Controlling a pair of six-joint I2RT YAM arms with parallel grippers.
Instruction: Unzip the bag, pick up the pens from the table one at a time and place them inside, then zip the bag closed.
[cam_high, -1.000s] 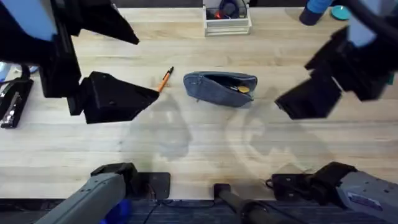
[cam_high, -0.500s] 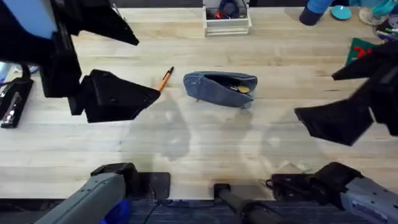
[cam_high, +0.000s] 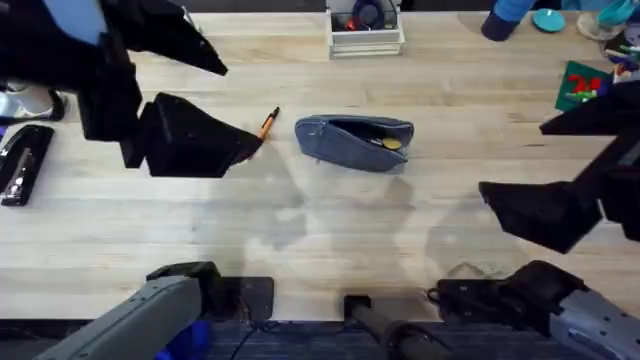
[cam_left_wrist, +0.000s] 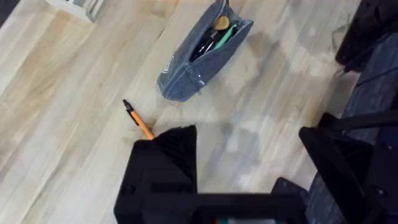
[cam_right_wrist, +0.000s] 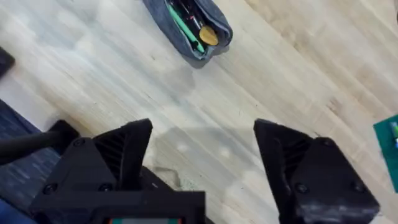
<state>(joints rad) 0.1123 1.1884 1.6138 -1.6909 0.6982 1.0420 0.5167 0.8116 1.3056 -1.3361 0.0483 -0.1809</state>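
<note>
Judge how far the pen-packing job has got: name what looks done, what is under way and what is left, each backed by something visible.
Done: the bag lies unzipped, with items showing in its opening. Under way: the left gripper, open, hangs over the one orange pen on the table beside the bag. The right gripper is open and holds nothing, away from the bag. Left: grasp that pen, put it in, zip the bag.

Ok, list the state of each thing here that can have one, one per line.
bag: unzipped, lying on the table, things inside.
pen: lying on the table, outside the bag, not held.
left gripper: fingers open, empty.
right gripper: fingers open, empty.
</note>
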